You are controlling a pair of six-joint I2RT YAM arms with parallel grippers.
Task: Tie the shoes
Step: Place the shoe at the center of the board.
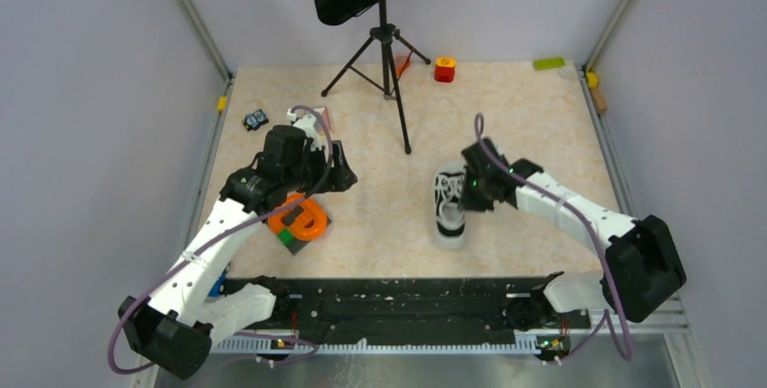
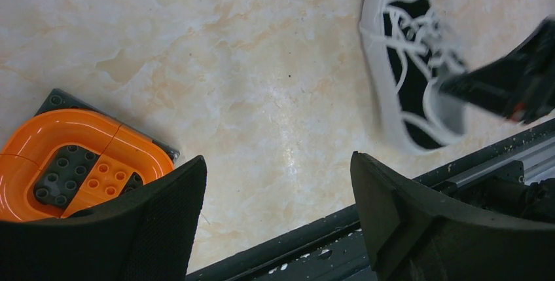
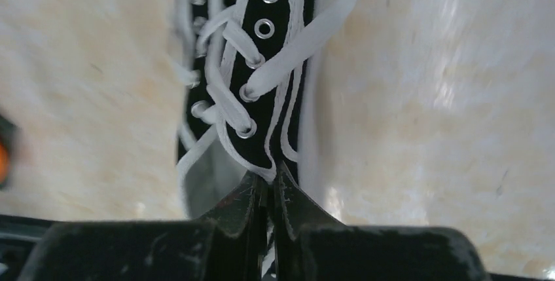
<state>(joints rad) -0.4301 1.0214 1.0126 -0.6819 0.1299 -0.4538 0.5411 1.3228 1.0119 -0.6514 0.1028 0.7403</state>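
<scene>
On the table [image 1: 543, 117], right of centre, the sneaker [image 1: 449, 212] lies with its heel toward the arm bases, probably so that both arms can get at its laces [image 3: 314, 32]. The right gripper [image 3: 268, 186] is clenched at the shoe's collar, and a sliver of white between its fingers suggests it pinches a lace to draw it clear, while the left gripper [image 2: 276, 176] hangs released, jaws wide and empty, over bare table beside an orange track toy [image 1: 303, 218], likely placed to take the other lace. Counted: one table, one music stand [image 1: 389, 44], two grippers, one sneaker, one orange track toy
</scene>
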